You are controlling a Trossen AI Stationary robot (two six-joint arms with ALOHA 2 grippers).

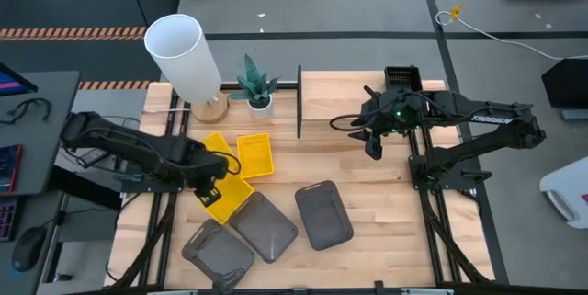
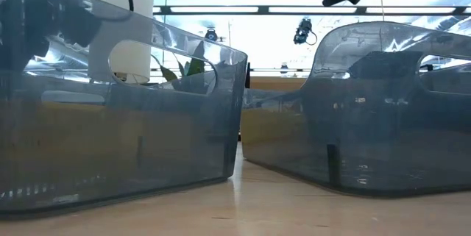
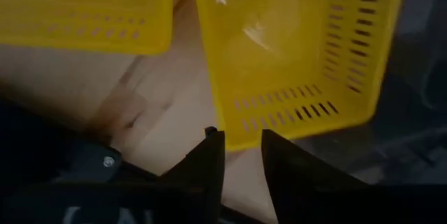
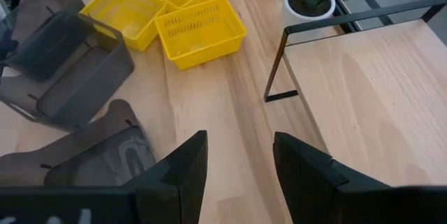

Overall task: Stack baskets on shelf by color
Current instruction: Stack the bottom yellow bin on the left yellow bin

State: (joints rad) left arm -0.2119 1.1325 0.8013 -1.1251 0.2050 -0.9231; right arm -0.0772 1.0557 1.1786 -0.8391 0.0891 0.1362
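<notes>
Three yellow baskets lie left of centre: two near the plant, and a third nearer me, at my left gripper. That gripper is part open at the third basket. Three grey baskets sit along the near edge. The black baskets stand on the shelf's far right corner. My right gripper hovers open over the shelf's near edge, touching nothing. My left gripper is at the third yellow basket, by the rim of its short end wall, near a corner, with the two fingers parted. The fingers come slanting down from the table's left. I cannot tell whether the basket is off the table.
A white cylinder on a wooden base and a small potted plant stand at the far left of the table. The shelf's black frame rises at mid-table. In the low view, two grey baskets block most of the sight.
</notes>
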